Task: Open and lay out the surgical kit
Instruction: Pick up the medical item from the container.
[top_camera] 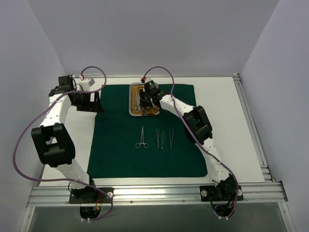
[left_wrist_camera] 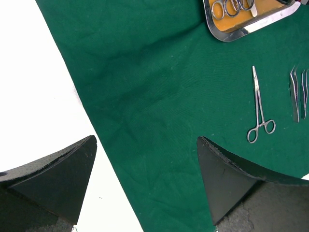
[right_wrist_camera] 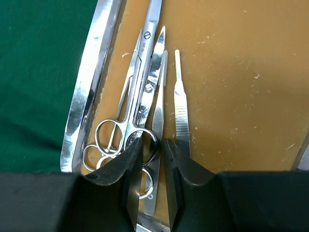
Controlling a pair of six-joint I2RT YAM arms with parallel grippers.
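Observation:
The dark green cloth (top_camera: 120,150) lies spread flat, with the steel tray (top_camera: 131,99) at its far edge. My right gripper (right_wrist_camera: 153,142) is down in the tray (right_wrist_camera: 87,92), its jaws narrowly apart and closed round a ring of the scissors (right_wrist_camera: 130,111) and the flat steel handle (right_wrist_camera: 157,116) beside it. A ribbed handle (right_wrist_camera: 181,106) lies just to the right on the orange-brown floor. Ring-handled forceps (top_camera: 142,137) and three tweezers (top_camera: 161,138) lie in a row on the cloth. My left gripper (left_wrist_camera: 146,138) hangs open over the cloth's left edge (left_wrist_camera: 159,87), holding nothing.
White table (top_camera: 231,125) surrounds the cloth, with white walls at the back and on both sides. A metal rail (top_camera: 159,193) runs along the near edge. The left arm's cable (top_camera: 21,140) loops out to the left.

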